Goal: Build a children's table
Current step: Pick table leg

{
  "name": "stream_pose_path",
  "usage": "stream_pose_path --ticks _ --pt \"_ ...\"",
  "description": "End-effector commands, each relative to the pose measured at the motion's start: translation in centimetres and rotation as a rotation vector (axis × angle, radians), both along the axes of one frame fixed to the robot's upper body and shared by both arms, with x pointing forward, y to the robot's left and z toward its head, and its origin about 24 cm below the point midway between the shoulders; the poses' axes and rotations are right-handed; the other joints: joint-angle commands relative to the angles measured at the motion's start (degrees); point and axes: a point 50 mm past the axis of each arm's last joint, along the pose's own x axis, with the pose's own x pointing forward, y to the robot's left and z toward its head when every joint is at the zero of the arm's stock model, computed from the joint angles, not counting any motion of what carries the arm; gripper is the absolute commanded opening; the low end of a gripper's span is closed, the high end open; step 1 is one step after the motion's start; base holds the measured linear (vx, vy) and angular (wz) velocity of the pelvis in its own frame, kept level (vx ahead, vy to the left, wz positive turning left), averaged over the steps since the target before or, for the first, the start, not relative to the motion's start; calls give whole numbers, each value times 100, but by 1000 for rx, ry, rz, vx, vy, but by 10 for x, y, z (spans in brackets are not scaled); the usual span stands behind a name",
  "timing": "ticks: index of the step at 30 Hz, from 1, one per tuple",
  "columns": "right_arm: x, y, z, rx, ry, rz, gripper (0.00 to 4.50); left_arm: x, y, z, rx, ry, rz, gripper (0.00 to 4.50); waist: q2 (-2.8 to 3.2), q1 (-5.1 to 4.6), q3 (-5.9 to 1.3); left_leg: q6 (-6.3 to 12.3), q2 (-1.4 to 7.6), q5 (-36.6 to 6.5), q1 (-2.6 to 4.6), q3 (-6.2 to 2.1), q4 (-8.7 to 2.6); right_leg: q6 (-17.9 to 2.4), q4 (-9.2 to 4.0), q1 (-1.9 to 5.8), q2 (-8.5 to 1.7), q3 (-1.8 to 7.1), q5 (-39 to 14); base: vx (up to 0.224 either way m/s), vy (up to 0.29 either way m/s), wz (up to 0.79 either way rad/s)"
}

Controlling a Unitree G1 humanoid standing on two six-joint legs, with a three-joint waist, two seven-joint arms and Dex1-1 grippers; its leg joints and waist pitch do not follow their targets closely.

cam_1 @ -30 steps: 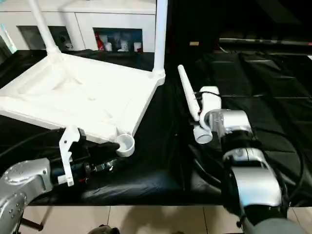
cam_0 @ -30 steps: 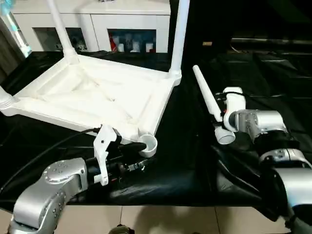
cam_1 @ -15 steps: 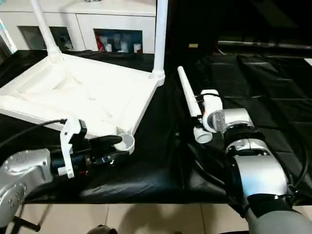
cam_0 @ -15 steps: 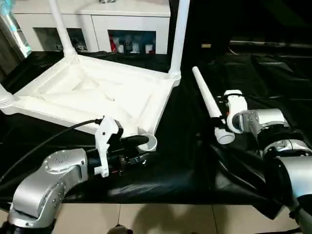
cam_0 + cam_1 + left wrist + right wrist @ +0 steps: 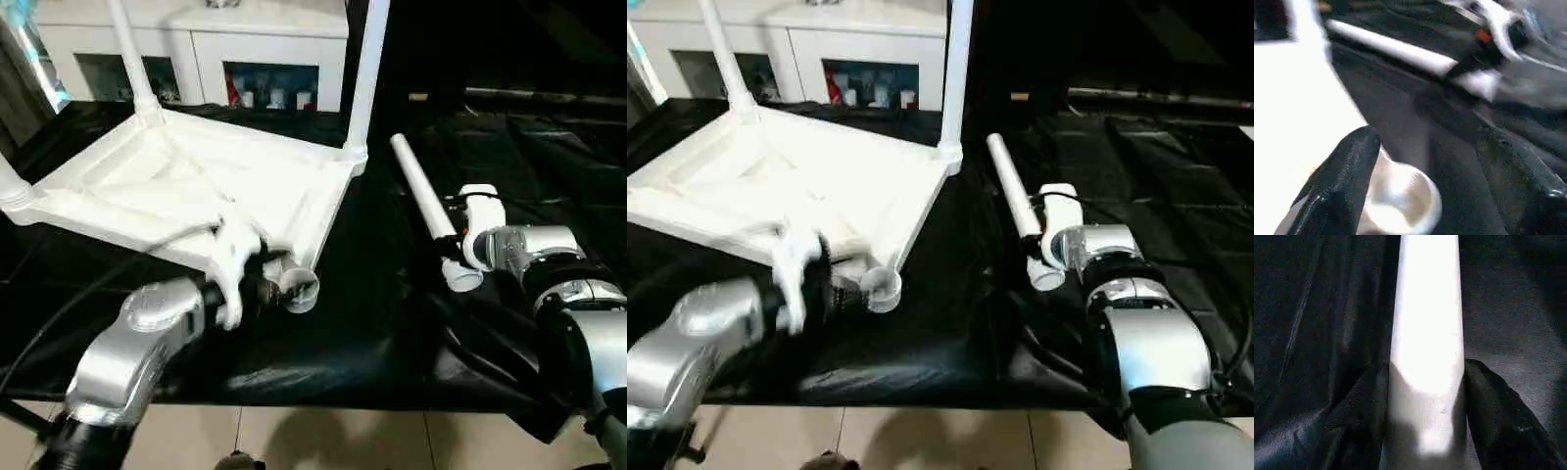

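The white tabletop (image 5: 186, 196) lies upside down on black cloth, with upright legs in its far left (image 5: 127, 49), far right (image 5: 367, 69) and near left (image 5: 8, 186) corners. The near right corner socket (image 5: 300, 287) stands empty. My left gripper (image 5: 1427, 142) is open at that socket, one finger (image 5: 1347, 171) against its side and the other apart over the cloth. A loose leg (image 5: 421, 196) lies on the cloth to the right, flared end (image 5: 462, 275) nearest me. My right gripper (image 5: 1427, 367) is shut on the leg just above that end.
A white cabinet with glass doors (image 5: 274, 49) stands behind the table. The black cloth (image 5: 372, 343) is wrinkled and hangs at the front edge, with floor tiles (image 5: 294, 441) below. A black cable (image 5: 59, 313) trails from my left arm.
My left arm has pushed forward and turned, bringing its gripper up against the empty corner socket. My right gripper's fingers have closed in on the loose leg, which stays in place.
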Motion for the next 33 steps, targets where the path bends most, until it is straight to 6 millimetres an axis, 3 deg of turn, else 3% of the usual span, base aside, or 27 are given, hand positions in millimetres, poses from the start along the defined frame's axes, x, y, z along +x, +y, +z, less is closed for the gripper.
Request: stream_pose_path --ticks 1,2,3,4,5,6,7,8,9,10,11,12,13,14,15,16,17,19,20,21,22,26,30,31,32,33 --pt "1 -8 1 39 -63 -79 191 17 8 -2 41 -26 142 396 104 -13 -403 -350 165 -2031 157 -128 -384 -988 -497 198 -260 232 -1522 0 0 0" --pt "2 -8 3 49 -88 -85 191 20 8 -1 49 -44 168 401 85 -13 -408 -341 162 -2029 150 -136 -387 -979 -491 210 -261 229 -1530 0 0 0" --pt "3 -8 3 53 -98 -87 191 21 8 0 53 -51 180 401 123 -4 -418 -339 157 -2002 134 -151 -388 -979 -473 236 -271 222 -1498 0 0 0" --pt "7 -9 10 88 -189 -108 191 29 7 0 53 -25 221 436 114 1 -430 -313 164 -1943 139 -150 -380 -987 -475 229 -280 218 -1436 0 0 0" --pt "10 -11 18 135 -287 -129 191 38 5 3 19 9 247 436 109 4 -430 -293 157 -1890 132 -124 -370 -995 -476 227 -280 226 -1335 0 0 0" --pt "11 -11 22 193 -361 -137 191 41 1 9 -29 -3 235 436 70 19 -458 -230 152 -1732 136 -130 -352 -1057 -457 242 -282 217 -1179 0 0 0" --pt "10 -13 29 268 -462 -149 191 46 -4 19 -97 -28 219 442 61 48 -465 -129 155 -1522 96 -123 -352 -1084 -449 279 -301 223 -982 0 0 0" --pt "6 -13 33 329 -552 -126 191 49 -13 27 -177 -16 168 449 -39 41 -475 -58 164 -1420 97 -105 -342 -1116 -447 279 -299 227 -869 0 0 0" --pt "6 -13 33 329 -552 -126 191 49 -13 27 -177 -16 168 449 -24 77 -466 20 135 -1262 73 -99 -333 -1109 -424 308 -295 229 -737 0 0 0" --pt "-7 -12 40 442 -659 -88 191 54 -26 40 -267 -18 104 450 -65 97 -476 228 142 -907 55 -85 -319 -1210 -393 309 -274 226 -369 0 0 0" --pt "-8 -12 41 453 -666 -84 191 54 -27 41 -273 -18 99 450 -46 135 -479 299 148 -834 72 -79 -305 -1189 -376 308 -284 245 -273 0 0 0" --pt "-18 -9 46 514 -723 -26 191 56 -36 47 -325 2 50 450 -59 120 -501 394 178 -700 69 -105 -307 -1295 -346 301 -286 221 -189 0 0 0" --pt "-34 -1 55 611 -789 72 191 58 -49 57 -391 21 -21 450 -48 123 -451 478 120 -693 61 -61 -311 -1224 -397 325 -248 238 -193 0 0 0" --pt "-43 3 59 655 -818 125 191 59 -56 62 -421 32 -55 450 -1 202 -491 567 215 -749 124 -96 -291 -1282 -370 256 -295 250 -134 0 0 0" --pt "-52 8 63 709 -833 190 190 60 -63 67 -454 63 -93 450 -37 174 -477 600 179 -688 61 -101 -314 -1281 -369 313 -269 224 -163 0 0 0" --pt "-57 11 65 740 -835 222 190 61 -67 69 -468 82 -110 450 -31 215 -469 539 197 -846 85 -101 -313 -1298 -406 291 -302 220 -530 0 0 0" --pt "-64 15 68 780 -833 280 190 62 -73 73 -503 104 -139 450 -34 202 -459 482 192 -907 63 -110 -331 -1286 -426 308 -313 211 -722 0 0 0" --pt "-83 28 75 874 -835 433 189 66 -89 85 -576 172 -189 450 -55 202 -426 347 175 -1167 93 -84 -335 -1154 -522 285 -326 222 -1311 0 0 0" --pt "-83 28 75 874 -835 433 189 66 -89 85 -576 172 -189 450 -69 235 -412 298 179 -1307 126 -88 -332 -1008 -566 268 -331 229 -1664 0 0 0" --pt "-86 30 76 884 -833 455 189 67 -92 87 -587 183 -192 450 -58 250 -409 262 184 -1333 120 -108 -345 -957 -569 270 -345 222 -1805 0 0 0" --pt "-92 38 79 907 -813 520 189 69 -97 91 -608 202 -197 450 -71 235 -396 148 171 -1420 94 -126 -374 -737 -616 269 -340 204 -2185 0 0 0" --pt "-98 51 80 902 -775 582 189 69 -102 99 -674 232 -245 450 -87 251 -405 75 173 -1309 78 -139 -384 -621 -620 255 -346 216 -2163 0 0 0" --pt "-98 54 79 893 -756 586 189 66 -102 105 -736 252 -281 450 -80 260 -424 92 182 -1190 87 -126 -367 -761 -591 242 -348 225 -1814 0 0 0" --pt "-98 55 80 890 -742 600 189 63 -101 110 -769 258 -320 450 -154 259 -420 135 181 -1122 65 -122 -372 -780 -589 259 -343 223 -1701 0 0 0" --pt "-99 55 80 887 -735 608 189 62 -101 111 -777 260 -331 450 -109 285 -435 145 183 -1000 62 -129 -367 -834 -548 275 -355 223 -1552 0 0 0" --pt "-99 56 79 877 -729 614 189 61 -100 111 -780 260 -339 450 -149 276 -429 173 186 -955 64 -119 -364 -865 -552 266 -344 224 -1443 0 0 0"
